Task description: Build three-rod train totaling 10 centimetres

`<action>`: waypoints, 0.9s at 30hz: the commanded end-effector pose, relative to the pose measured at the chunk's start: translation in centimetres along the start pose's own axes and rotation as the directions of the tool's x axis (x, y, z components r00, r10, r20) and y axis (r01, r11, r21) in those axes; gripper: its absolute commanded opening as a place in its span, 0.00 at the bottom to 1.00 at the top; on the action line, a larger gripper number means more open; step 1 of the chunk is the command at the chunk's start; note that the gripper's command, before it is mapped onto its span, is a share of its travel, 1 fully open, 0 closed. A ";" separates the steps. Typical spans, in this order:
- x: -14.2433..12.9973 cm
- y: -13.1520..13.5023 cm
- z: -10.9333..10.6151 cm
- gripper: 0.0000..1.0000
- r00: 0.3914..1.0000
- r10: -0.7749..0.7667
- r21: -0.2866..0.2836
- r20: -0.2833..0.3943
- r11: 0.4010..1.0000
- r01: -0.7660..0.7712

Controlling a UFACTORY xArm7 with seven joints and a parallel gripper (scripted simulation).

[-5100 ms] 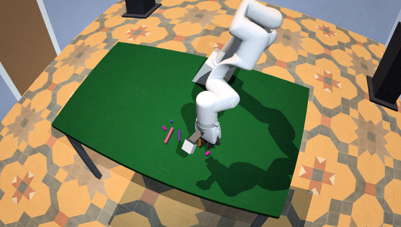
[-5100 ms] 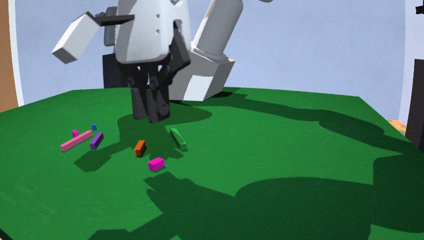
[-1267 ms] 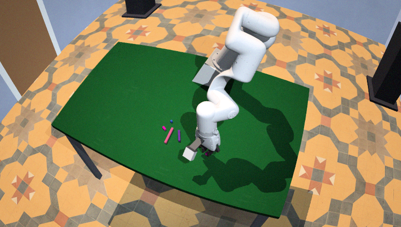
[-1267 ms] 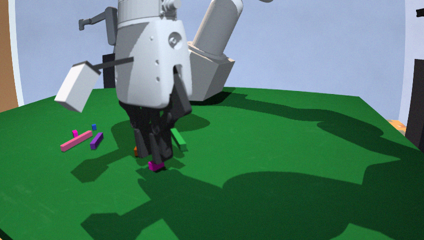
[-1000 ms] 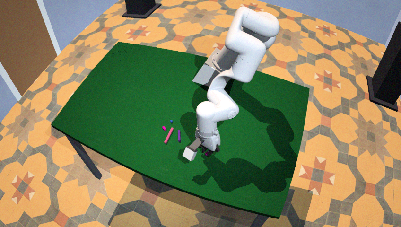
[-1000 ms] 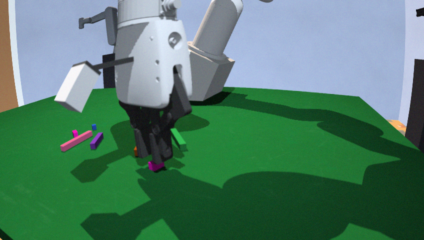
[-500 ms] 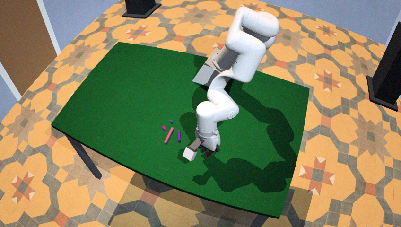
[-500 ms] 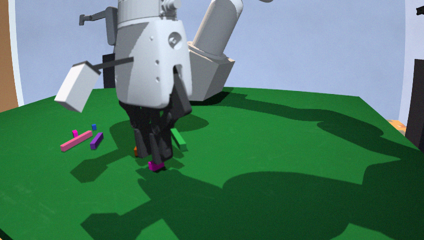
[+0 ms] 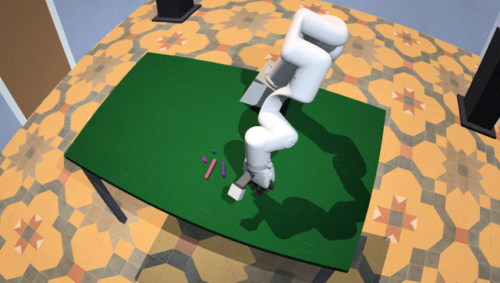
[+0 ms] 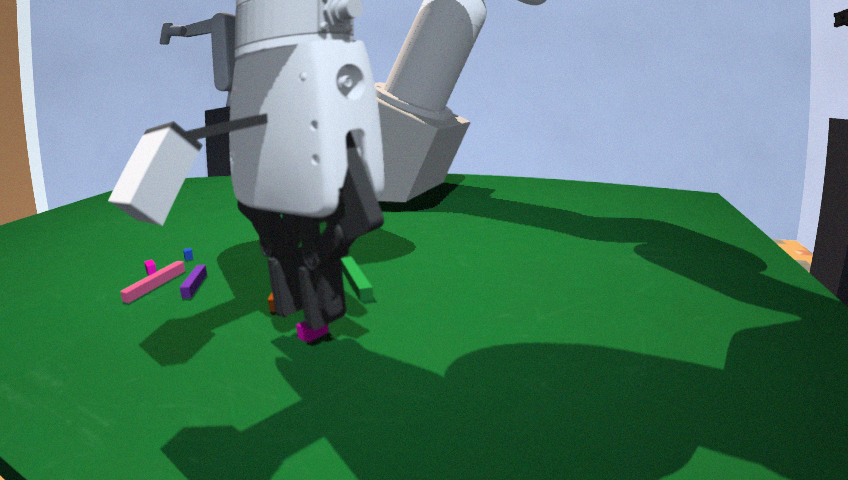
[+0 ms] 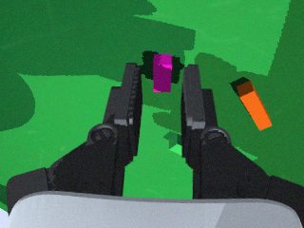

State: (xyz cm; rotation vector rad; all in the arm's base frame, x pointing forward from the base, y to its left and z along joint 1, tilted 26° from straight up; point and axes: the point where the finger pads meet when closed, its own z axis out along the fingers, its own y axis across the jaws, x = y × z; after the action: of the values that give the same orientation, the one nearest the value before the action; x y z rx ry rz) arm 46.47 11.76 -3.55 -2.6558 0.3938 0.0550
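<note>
Right now we have the fingers [image 9: 262,189] [image 10: 308,321] down around the near magenta rod [image 9: 257,191] [image 10: 312,331] [image 11: 161,78], partly open, with a gap showing on each side of it in the wrist view, so they grip nothing. It lies at the table [image 9: 140,105] [image 10: 565,279] [image 11: 47,119], well apart from the other magenta rod [image 9: 204,160] [image 10: 149,266] and the purple rod [image 9: 223,169] [image 10: 193,281].

Those three look to us like the train, two and two and six, and it is unbuilt. If we close with the rod off-centre, one finger would touch first and push or twist it, and a short rod turns easily. Swinging or widening carelessly could knock the orange rod [image 10: 271,303] [image 11: 256,108], just beside the fingers; the green rod [image 10: 357,279] is close behind in the exterior view.

The other end worries us too: the pink rod [image 9: 210,168] [image 10: 152,282] lies between purple and the far magenta, with the blue rod [image 9: 213,151] [image 10: 188,254] near. Building there leaves little room, and either spare could end up too close to the train.

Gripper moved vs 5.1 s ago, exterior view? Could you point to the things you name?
Yes: the gripper [image 9: 261,188] [image 10: 303,315] [image 11: 161,84] has come down, its fingertips now nearly level with the magenta rod [image 9: 257,191] [image 10: 311,333] [image 11: 161,78] in front of the orange rod [image 10: 271,302] [image 11: 256,108].
</note>
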 end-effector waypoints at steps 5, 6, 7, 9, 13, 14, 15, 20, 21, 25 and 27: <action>0.2 0.0 0.2 0.24 1.000 0.000 0.000 -0.004 1.000 0.000; 0.2 0.0 0.2 0.24 1.000 0.000 0.000 -0.004 1.000 0.000; 0.2 0.0 0.2 0.24 1.000 0.000 0.000 -0.004 1.000 0.000; 0.2 0.0 0.4 0.24 1.000 0.000 0.000 -0.004 1.000 0.000; 0.2 0.0 0.7 0.24 1.000 0.000 0.000 -0.004 1.000 0.000; 0.2 0.0 0.8 0.24 1.000 0.000 0.000 -0.004 1.000 0.000; 0.2 0.0 0.9 0.24 1.000 0.000 0.000 -0.004 1.000 0.000; 0.2 0.0 1.2 0.24 1.000 0.000 0.000 -0.004 1.000 0.000; 0.2 0.0 1.2 0.24 1.000 0.000 0.000 -0.004 1.000 0.000; 0.2 0.0 1.2 0.24 1.000 0.000 0.000 -0.004 1.000 0.000; 0.2 0.0 1.2 0.24 1.000 0.000 0.000 -0.004 1.000 0.000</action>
State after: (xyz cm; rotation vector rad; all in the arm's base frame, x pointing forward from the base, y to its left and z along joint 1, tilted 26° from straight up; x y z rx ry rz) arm 46.51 12.36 -4.77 -2.6558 0.3937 0.0551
